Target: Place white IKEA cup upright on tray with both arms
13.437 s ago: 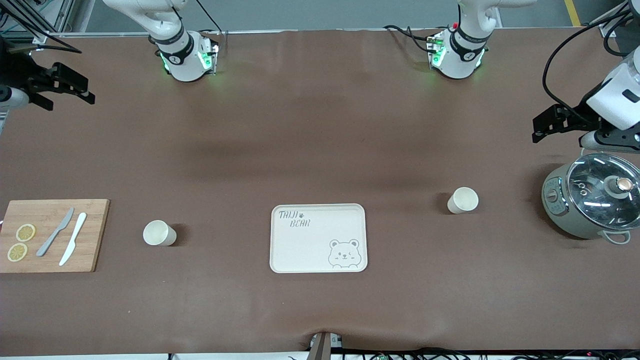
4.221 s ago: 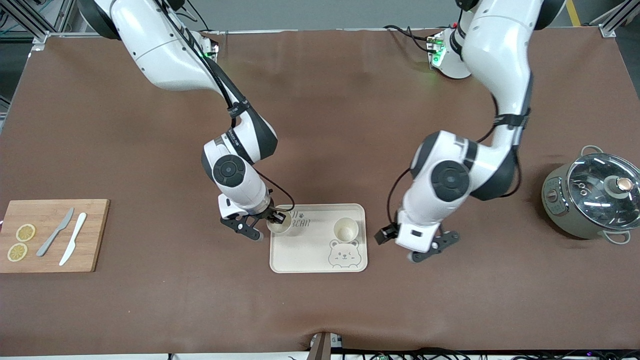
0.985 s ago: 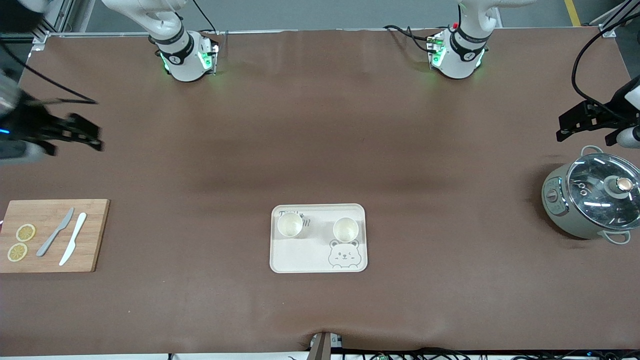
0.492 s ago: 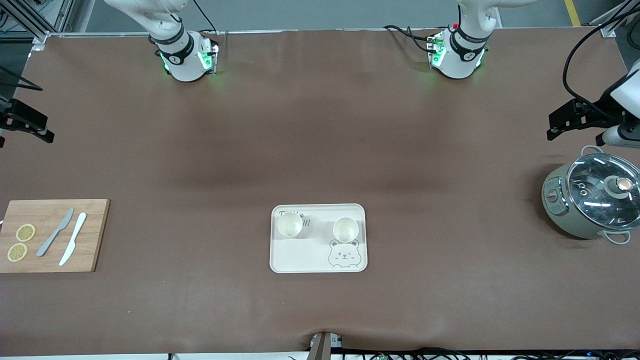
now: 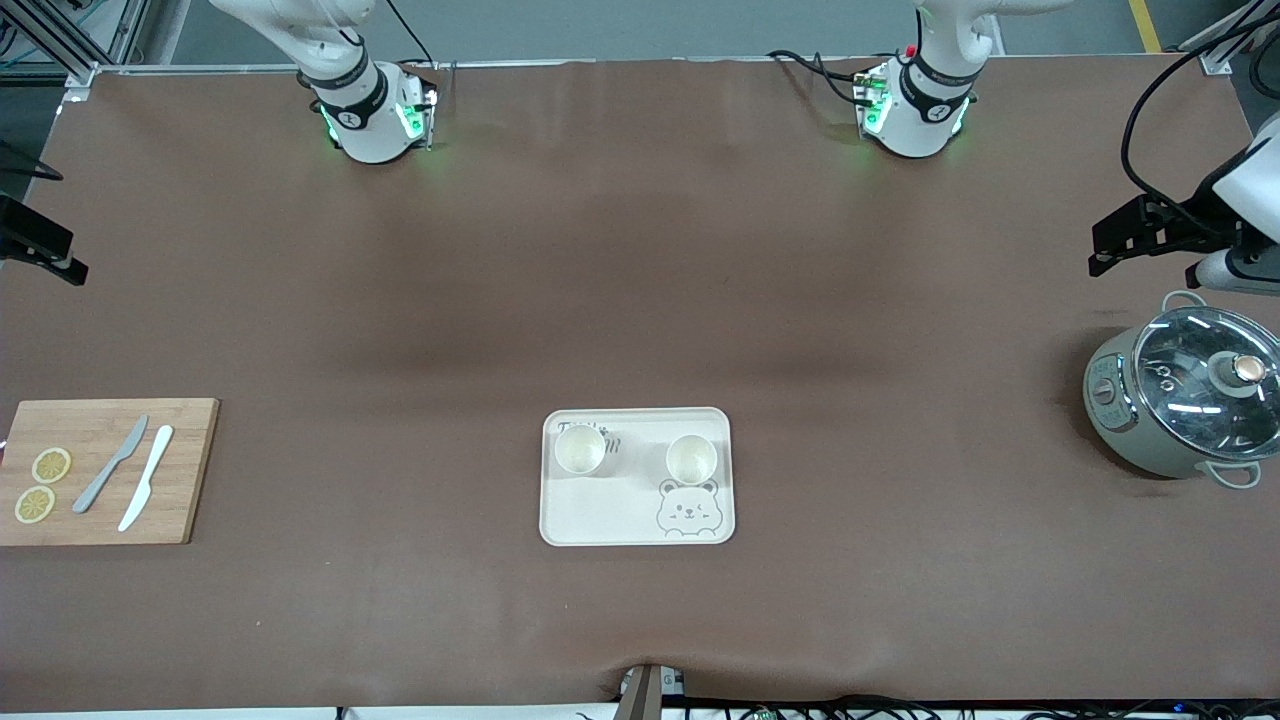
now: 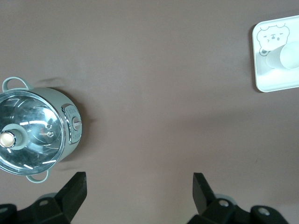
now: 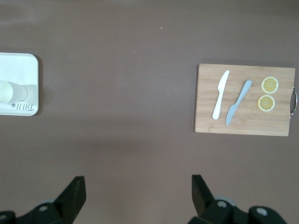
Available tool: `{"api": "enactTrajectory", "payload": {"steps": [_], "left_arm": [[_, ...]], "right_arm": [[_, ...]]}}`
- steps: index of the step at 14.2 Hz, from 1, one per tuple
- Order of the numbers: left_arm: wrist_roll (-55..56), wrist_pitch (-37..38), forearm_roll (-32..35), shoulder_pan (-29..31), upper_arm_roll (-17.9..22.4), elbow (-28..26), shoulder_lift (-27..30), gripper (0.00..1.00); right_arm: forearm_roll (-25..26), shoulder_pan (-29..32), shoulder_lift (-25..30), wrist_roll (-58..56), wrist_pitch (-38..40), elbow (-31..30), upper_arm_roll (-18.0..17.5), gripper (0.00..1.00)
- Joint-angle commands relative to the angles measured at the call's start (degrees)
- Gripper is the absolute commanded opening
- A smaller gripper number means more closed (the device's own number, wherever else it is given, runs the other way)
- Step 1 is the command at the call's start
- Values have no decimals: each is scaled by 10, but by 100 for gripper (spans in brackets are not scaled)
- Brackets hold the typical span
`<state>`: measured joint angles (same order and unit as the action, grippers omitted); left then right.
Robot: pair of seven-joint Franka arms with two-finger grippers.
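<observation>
Two small white cups, one and the other, are seen standing upright on the flat cream bear-printed tray. They are judged light, rigid and smooth; a hold across the wall near the rim would be suitable. The left gripper is parked high near the grey glass-lidded pot, fingers spread wide, empty. The right gripper is raised over the surface beside the wooden cutting board, fingers likewise wide.

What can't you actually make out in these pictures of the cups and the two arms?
- Tray lettering: in the front view, the cup toward the right arm's end hides most of it.
- Both cups in the wrist views: the picture's edge cuts them off.
- Right gripper: the front view's edge cuts it off, so only a black bit shows.
- Left gripper: over the table by the pot; each wrist view shows only its own open fingers' tips.
</observation>
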<state>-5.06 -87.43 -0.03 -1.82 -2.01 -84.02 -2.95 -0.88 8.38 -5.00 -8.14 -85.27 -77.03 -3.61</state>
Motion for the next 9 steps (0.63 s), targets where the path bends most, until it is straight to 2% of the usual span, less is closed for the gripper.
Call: {"api": "enactTrajectory", "payload": {"steps": [1,9], "left_arm": [[6,10,9,1,-2,5,6,100],[6,10,13,3,-1,5,5,100]], "right_arm": [[-9,15,3,-2,8,7,-11,100],[-10,14,2,-2,8,7,-13,100]]}}
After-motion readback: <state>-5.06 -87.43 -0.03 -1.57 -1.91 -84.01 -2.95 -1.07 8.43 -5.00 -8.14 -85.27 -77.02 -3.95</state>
